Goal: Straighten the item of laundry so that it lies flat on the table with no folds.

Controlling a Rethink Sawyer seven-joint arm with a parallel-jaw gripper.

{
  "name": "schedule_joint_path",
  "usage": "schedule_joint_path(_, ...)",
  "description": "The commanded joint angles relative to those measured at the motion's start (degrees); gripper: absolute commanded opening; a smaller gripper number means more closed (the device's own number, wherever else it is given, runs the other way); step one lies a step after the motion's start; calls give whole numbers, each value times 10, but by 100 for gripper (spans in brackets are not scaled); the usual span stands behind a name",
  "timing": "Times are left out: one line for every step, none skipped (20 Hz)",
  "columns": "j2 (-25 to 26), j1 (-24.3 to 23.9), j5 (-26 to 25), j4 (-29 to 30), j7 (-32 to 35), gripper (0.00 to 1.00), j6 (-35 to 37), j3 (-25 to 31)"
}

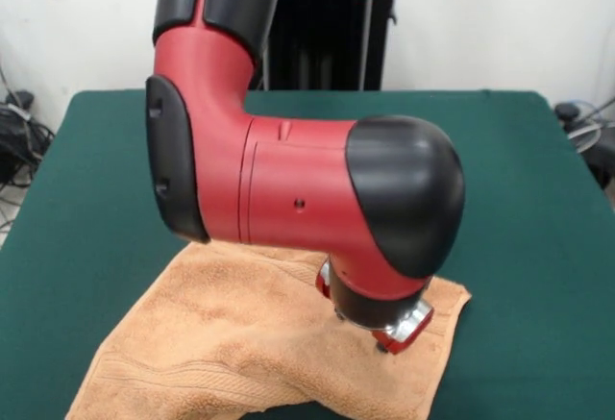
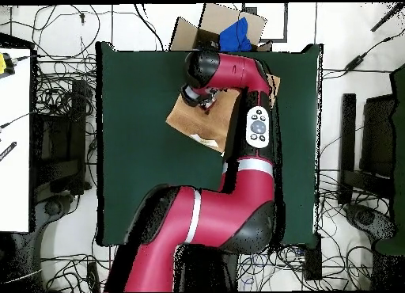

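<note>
The orange-tan towel (image 1: 240,343) lies on the green bench (image 1: 538,199), toward the edge nearest the front camera, its lower end running out of that view. It is not flat: soft ridges and a fold cross its middle, and a woven band shows near the lower left end. From overhead it sits askew near the bench's far edge, one corner pointing left, much of it hidden under the arm.

The red and black arm (image 1: 298,199) bends across the towel, its wrist coming down over the cloth's right part. The gripper (image 1: 384,341) sits low at the towel, at or just above the cloth near its right corner. I cannot tell whether it is open, closed, or holding any cloth.

A cardboard box (image 2: 229,24) with something blue in it stands beyond the bench's far edge, amid cables on the floor.
</note>
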Motion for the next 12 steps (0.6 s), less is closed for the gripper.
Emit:
schedule_joint_path(167, -23, -54, -117, -170, 100, -27, 80)
schedule_joint_path(182, -24, -58, -138, -176, 100, -11, 88)
schedule_joint_path(210, -31, -57, -170, -180, 100, 49, 113)
schedule_joint_path(222, -32, -69, -183, -191, 100, 51, 121)
schedule_joint_path(233, -33, -81, -195, -202, 100, 53, 128)
schedule_joint_path(241, -37, -86, -203, -195, 100, 77, 140)
schedule_joint_path(250, -41, -91, -210, -189, 100, 101, 153)
schedule_joint_path(256, -43, -101, -214, -189, 100, 100, 159)
schedule_joint_path(262, -44, -111, -219, -189, 100, 99, 165)
schedule_joint_path(266, -45, -116, -220, -187, 100, 87, 168)
schedule_joint_path(272, -45, -118, -217, -183, 100, 30, 163)
schedule_joint_path(276, -45, -119, -216, -176, 100, 5, 160)
